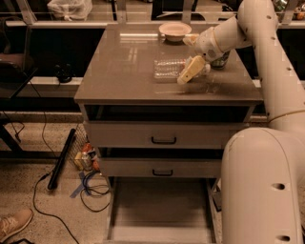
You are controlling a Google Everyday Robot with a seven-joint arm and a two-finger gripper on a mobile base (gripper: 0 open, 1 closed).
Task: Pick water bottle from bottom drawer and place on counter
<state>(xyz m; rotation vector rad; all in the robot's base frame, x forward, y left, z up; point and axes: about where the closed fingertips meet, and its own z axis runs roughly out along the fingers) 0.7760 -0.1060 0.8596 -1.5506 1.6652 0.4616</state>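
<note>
**Bottle lies on the tabletop, tool next to it**

A big thing in my view is the robot's own white body [259, 190], which fills the lower right corner. From it the white arm [274, 71] goes up the right side and bends to the left over the cabinet.

The grey cabinet stands in the middle. Its glossy grey-brown tabletop [119, 76] reflects the light near the far edge. Under it are two closed drawers with black handles, the upper drawer [124, 136] and the middle drawer [124, 167]. The bottom drawer [159, 209] is pulled out to me and I see its plain floor between the side rails.

The floor of the room [28, 138] is speckled. On it, left of the cabinet, lie a long black bar [62, 159], a thin black cable [50, 212] and some small packages [85, 157]. A brown shoe [14, 224] shows in the lower left corner. A plastic bag [69, 7] sits behind the cabinet, at the top of the view.

A pale bowl [175, 31] stands near the far edge of the tabletop. The water bottle [167, 69] lies on its side on the tabletop, right of the centre. The tool [190, 69] is low over the tabletop at the bottle's right end. It is wide open and not holding the bottle.
</note>
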